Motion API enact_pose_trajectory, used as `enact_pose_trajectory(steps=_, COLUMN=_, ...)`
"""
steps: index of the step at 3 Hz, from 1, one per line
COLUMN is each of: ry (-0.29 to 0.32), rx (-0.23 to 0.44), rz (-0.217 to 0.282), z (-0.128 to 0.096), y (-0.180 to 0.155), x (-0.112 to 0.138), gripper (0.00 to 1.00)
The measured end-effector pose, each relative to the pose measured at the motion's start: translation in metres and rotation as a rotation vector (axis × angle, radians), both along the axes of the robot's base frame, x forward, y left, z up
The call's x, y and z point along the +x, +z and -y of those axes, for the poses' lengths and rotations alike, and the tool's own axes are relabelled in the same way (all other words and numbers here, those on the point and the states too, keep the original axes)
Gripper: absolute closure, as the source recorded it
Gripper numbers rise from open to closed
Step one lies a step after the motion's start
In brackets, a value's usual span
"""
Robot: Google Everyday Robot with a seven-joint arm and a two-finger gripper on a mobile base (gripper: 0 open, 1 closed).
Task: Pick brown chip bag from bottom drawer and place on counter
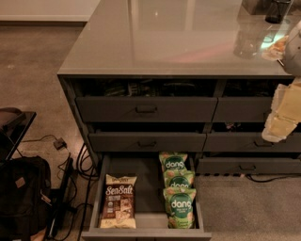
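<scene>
**Q:** What is in view?

**A:** A dark grey cabinet seen from above and in front, under dim warm light. Its counter (155, 42) is a glossy grey-green top that reflects the room. A dark cup (277, 10) stands at the counter's far right corner.

**Q:** Where is the bag to be picked?

**A:** The bottom drawer (146, 234), lowest of the left stack, is pulled out toward the near edge. The brown chip bag (118, 201) lies flat in the drawer's left half, close to its front. Its white "Sea Salt" script faces up. Along the right wall of the same drawer, three green dang bags (179, 182) overlap in a row from near to far. A strip of bare drawer floor lies between them and the brown bag. The two drawers (146, 109) above sit back in the cabinet face.

**Q:** And the robot's tool?

**A:** The gripper (282, 117), pale cream in colour, hangs at the right edge of the view. It is in front of the right-hand drawers and higher than the counter's top. It is fully open. It is well apart from the brown chip bag, which rests in the drawer.

**Q:** Anything else nearby?

**A:** A black backpack (21, 197) sits on the floor (37, 70) at the near left, with cables (82, 162) trailing between it and the cabinet.
</scene>
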State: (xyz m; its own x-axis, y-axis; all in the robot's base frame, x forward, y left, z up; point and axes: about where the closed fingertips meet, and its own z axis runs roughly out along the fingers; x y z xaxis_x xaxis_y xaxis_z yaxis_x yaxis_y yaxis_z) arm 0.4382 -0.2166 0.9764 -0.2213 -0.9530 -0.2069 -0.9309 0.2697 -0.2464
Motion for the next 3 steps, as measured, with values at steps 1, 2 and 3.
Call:
enact_pose_trajectory(steps=1, ry=0.000, rx=0.000, rz=0.000, z=0.000, y=0.000, x=0.000, gripper=0.00)
enact_pose_trajectory(steps=2, ry=0.024, rx=0.009, rz=0.001, z=-0.004, y=-0.001, x=0.000, gripper=0.00)
enact_pose_trajectory(steps=3, ry=0.089, rx=0.070, rz=-0.005, z=-0.014, y=-0.025, x=-0.002, gripper=0.00)
